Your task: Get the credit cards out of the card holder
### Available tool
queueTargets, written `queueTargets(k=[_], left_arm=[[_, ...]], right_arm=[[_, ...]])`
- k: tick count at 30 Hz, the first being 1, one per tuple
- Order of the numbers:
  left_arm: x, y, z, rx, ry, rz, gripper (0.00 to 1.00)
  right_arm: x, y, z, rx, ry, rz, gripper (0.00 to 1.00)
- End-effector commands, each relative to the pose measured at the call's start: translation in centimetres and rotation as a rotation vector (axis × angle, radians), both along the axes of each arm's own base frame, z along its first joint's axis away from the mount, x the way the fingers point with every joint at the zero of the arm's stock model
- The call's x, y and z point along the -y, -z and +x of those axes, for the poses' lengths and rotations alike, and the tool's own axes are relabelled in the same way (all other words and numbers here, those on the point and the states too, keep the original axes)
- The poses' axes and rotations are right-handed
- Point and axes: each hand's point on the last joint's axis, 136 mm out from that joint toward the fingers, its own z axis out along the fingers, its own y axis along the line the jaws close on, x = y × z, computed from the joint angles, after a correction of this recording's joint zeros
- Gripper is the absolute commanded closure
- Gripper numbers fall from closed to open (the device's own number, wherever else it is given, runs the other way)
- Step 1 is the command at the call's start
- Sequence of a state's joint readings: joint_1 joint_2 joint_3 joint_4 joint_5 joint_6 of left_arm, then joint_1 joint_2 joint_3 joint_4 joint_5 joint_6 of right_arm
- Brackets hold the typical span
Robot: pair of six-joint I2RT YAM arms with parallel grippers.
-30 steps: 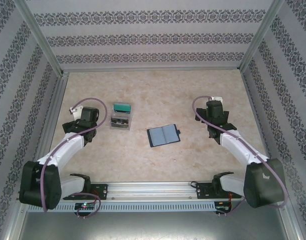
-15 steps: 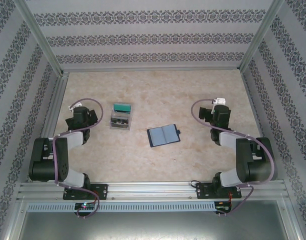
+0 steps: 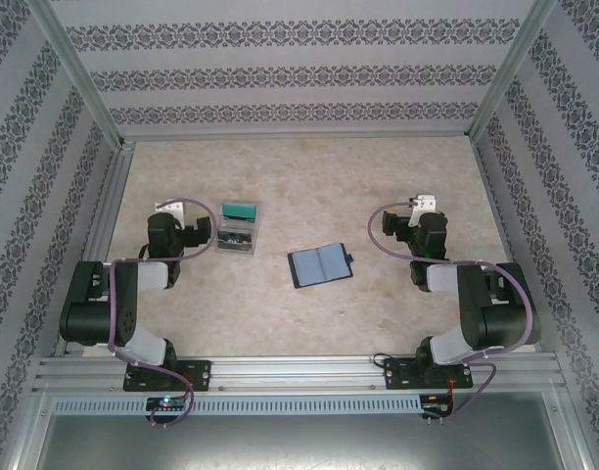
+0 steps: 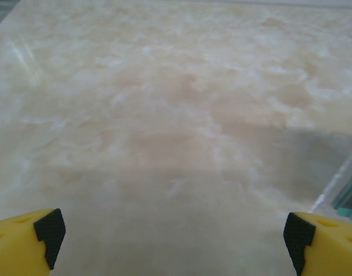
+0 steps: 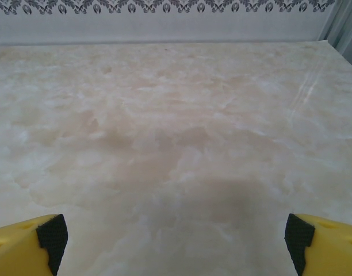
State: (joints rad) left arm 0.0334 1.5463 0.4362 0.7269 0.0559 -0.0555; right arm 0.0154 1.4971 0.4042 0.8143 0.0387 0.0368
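Lying open, card holder (image 3: 320, 265) — clear box (image 3: 237, 235) left, apart

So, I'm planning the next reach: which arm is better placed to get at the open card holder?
Probably right: the right gripper is nearer the card holder, bare table between. The left gripper sits beside the clear box, farther off.

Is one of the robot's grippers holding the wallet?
No, the wallet lies open on the table by itself, with nothing touching it.
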Motion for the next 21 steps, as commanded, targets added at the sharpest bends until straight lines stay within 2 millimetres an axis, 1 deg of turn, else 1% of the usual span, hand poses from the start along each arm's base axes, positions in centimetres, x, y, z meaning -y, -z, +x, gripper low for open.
queueTargets(k=[1,2,3,9,21], left_arm=[[0.15,-0.82,0.21,0.057,0.012,0.042,0.01],[0.16,-1.05,0.33,0.086,0.011,0.043,0.01],[0.21,-0.88,0.26,0.064,0.012,0.044,0.0],[0.63,-0.92,0.43,0.061,0.026,0.056,0.01],[0.65,-0.86,0.4,0.058,0.029,0.057,0.01]], right_arm=[[-0.37,-0.61,0.09,0.036,-0.023,-0.011,0.02],[-0.38,-0.6,0.11,0.035,-0.023,-0.011,0.02],[-0.37,-0.52,0.08,0.033,-0.023,-0.011,0.02],[-0.38,-0.57,0.1,0.034,-0.023,-0.01,0.02],[-0.37,-0.6,0.11,0.036,-0.022,-0.009,0.02]])
